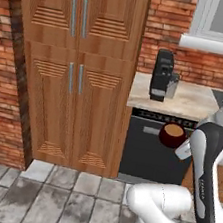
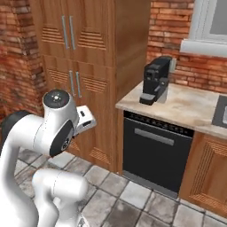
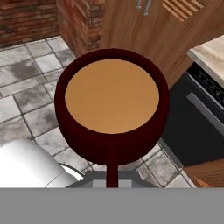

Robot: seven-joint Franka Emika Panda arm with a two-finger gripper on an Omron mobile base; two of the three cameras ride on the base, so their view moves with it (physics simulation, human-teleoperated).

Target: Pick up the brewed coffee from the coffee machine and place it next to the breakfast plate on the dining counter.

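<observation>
I have the brewed coffee (image 3: 112, 109) in the air, off the worktop and in front of the dark dishwasher (image 1: 151, 145), well clear of the coffee machine (image 1: 162, 75) that stands back on the marble worktop (image 1: 195, 103). In the hand view the maroon mug sits right before the camera with its handle pointing down toward the gripper (image 3: 112, 177); the jaws are closed on that handle, though the tips themselves are mostly hidden under the cup. In the left base view the mug hangs beside the arm's wrist, upright as far as I can judge, the brown liquid level and near the rim.

I'd treat this as a small, stiff, fairly light cup, but glazed and likely slippery. Held by the handle alone, it could swing or twist about the grip. The full fill is the real worry: any tilt or jerk could slop coffee over. I'd keep the wrist level and move slowly.

Around it I see the tall wooden cabinet (image 1: 74, 67), brick wall (image 1: 0, 92) and grey stone floor (image 1: 44, 199). The dining counter and plate are not before me here, so the carry is mostly ahead.
</observation>
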